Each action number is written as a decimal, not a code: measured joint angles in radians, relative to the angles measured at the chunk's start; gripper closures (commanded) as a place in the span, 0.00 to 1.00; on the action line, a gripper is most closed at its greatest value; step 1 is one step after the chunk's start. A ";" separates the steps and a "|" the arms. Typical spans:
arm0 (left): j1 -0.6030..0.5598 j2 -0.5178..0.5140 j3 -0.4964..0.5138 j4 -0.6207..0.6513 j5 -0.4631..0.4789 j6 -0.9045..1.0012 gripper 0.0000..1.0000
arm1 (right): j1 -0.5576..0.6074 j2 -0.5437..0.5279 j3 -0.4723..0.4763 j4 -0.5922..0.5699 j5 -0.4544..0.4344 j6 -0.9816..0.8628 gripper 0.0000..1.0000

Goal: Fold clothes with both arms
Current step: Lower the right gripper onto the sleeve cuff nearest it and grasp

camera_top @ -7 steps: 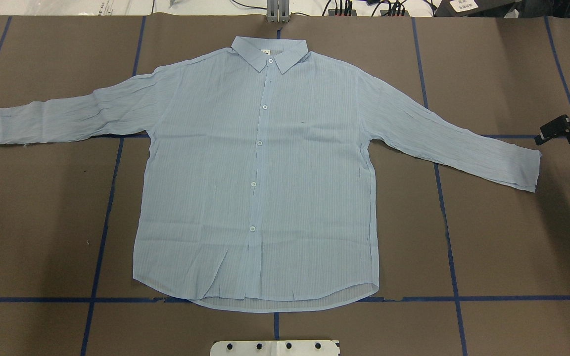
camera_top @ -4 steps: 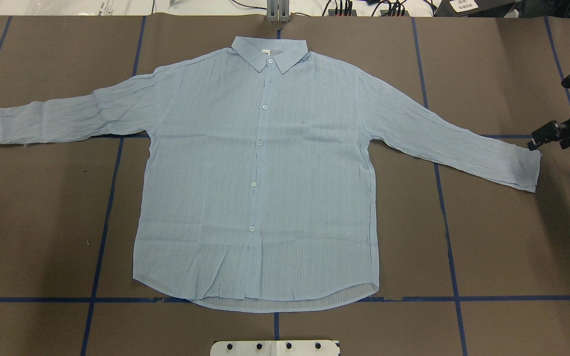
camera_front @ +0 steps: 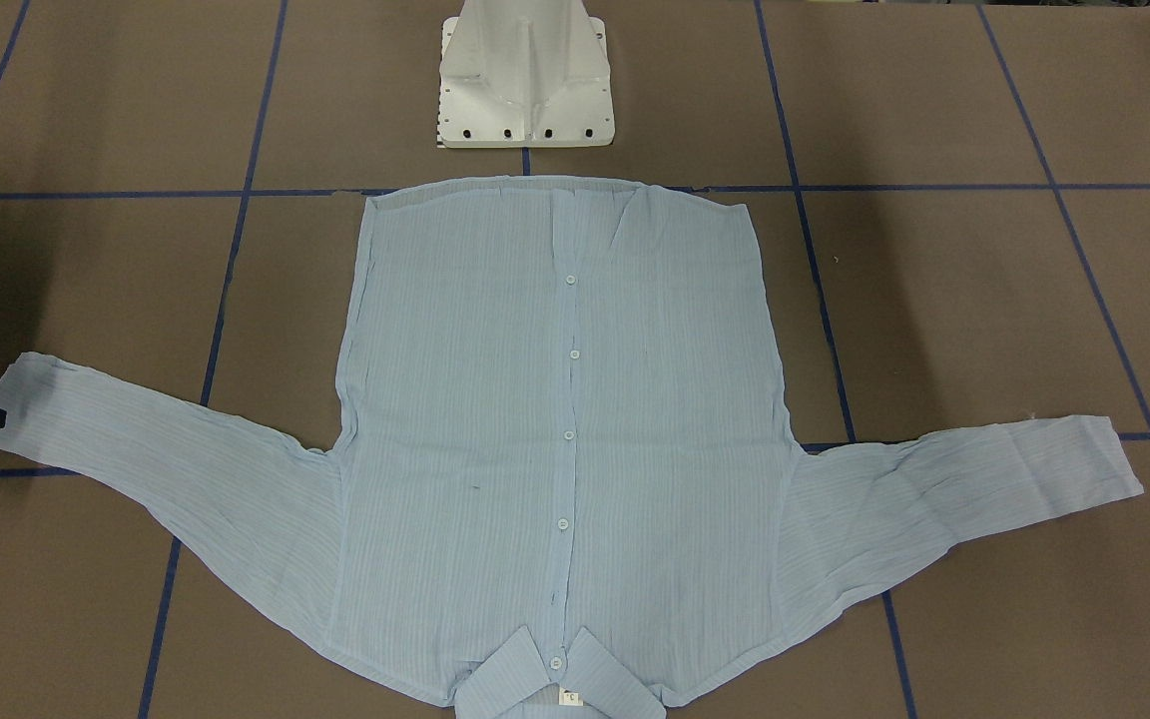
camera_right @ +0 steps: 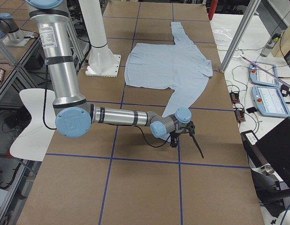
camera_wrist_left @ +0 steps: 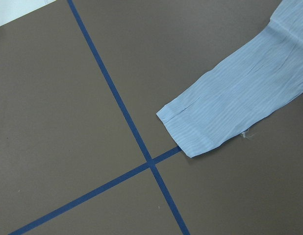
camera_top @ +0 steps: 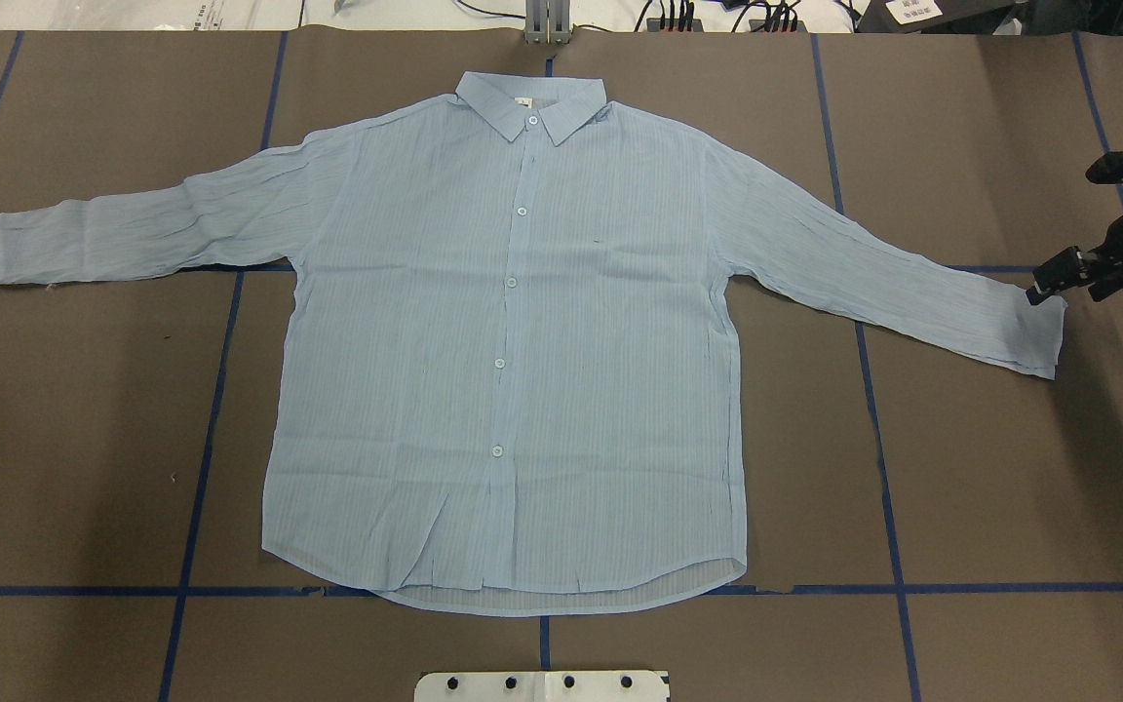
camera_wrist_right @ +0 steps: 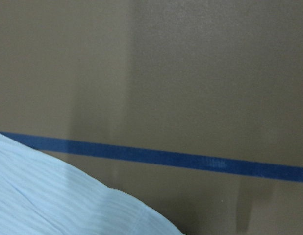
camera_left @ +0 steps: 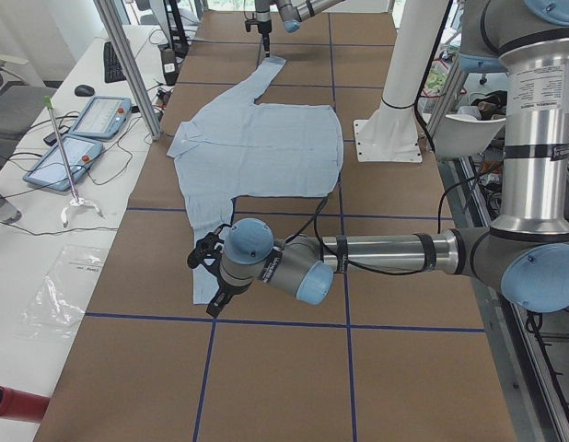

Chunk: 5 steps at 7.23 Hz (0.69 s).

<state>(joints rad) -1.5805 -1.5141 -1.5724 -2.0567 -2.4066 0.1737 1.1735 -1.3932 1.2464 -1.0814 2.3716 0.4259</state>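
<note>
Where the shirt (camera_top: 522,341) ends at its cuff, right fingers (camera_top: 1054,278) alongside, spread indiscernible; brown table (camera_top: 1010,468) beyond.

You face a brown paper-covered desk (camera_top: 990,468) divided into squares by dark blue tape lines (camera_top: 84,590). A white metal pedestal base (camera_front: 525,75) stands at its robot-side edge. Your white side table (camera_left: 17,267) holds two blue-framed tablets (camera_left: 100,115), a black keyboard (camera_left: 112,61) and a clear plastic bag (camera_left: 68,290).
</note>
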 measured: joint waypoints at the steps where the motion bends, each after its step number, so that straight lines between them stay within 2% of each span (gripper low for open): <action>1: 0.000 0.000 0.000 0.000 0.000 0.000 0.01 | -0.001 0.000 -0.004 0.000 0.000 0.001 0.16; 5: 0.000 0.001 -0.001 -0.003 0.000 0.003 0.01 | -0.002 0.000 -0.009 0.000 0.001 0.030 0.35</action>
<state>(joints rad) -1.5802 -1.5136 -1.5737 -2.0599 -2.4068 0.1767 1.1714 -1.3928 1.2376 -1.0815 2.3729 0.4555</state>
